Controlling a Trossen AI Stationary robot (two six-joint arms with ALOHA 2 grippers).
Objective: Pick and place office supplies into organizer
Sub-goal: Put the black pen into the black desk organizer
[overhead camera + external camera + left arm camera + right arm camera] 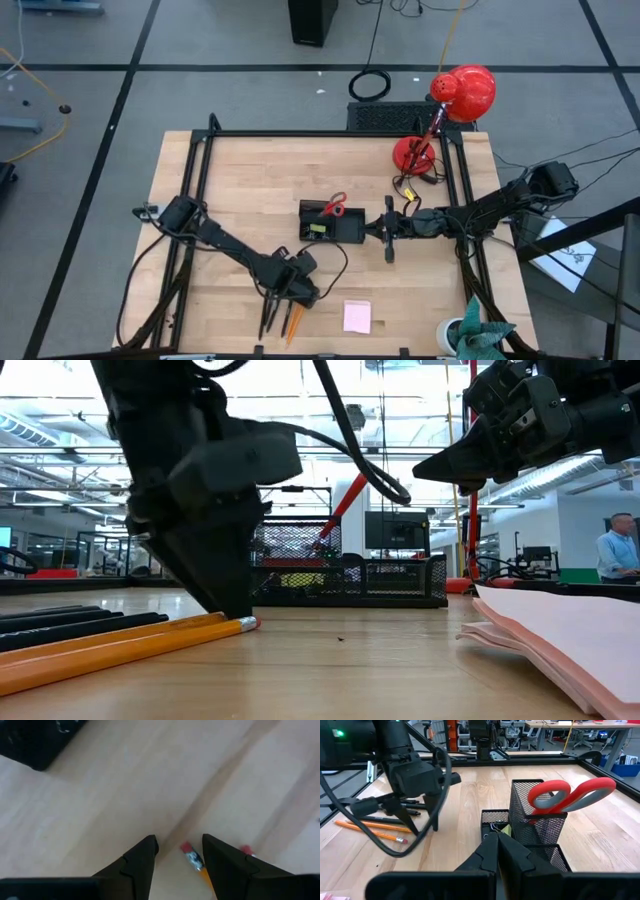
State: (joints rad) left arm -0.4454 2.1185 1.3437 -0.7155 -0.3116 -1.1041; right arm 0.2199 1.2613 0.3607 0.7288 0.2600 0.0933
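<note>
My left gripper [283, 300] [228, 603] [180, 847] is open and points down at the table. Its fingers stand on either side of the eraser end of an orange pencil [194, 858]. The pencils [292, 322] [120, 645] and dark pens [268, 318] [60, 625] lie flat near the near edge. The black mesh organizer [352, 236] [540, 827] stands mid-table, with red-handled scissors [334, 207] [565, 795] upright in its taller section and a small yellow item [318, 229] in a low one. My right gripper [370, 232] [420, 468] [497, 845] is shut and empty, raised beside the organizer's right side.
A pale pink sticky-note pad [357, 316] [560, 645] lies flat near the near edge, right of the pencils. A red desk lamp [462, 95] stands at the far right corner. Black frame rails [200, 200] run along the table's sides. Bare wood lies between the organizer and the pencils.
</note>
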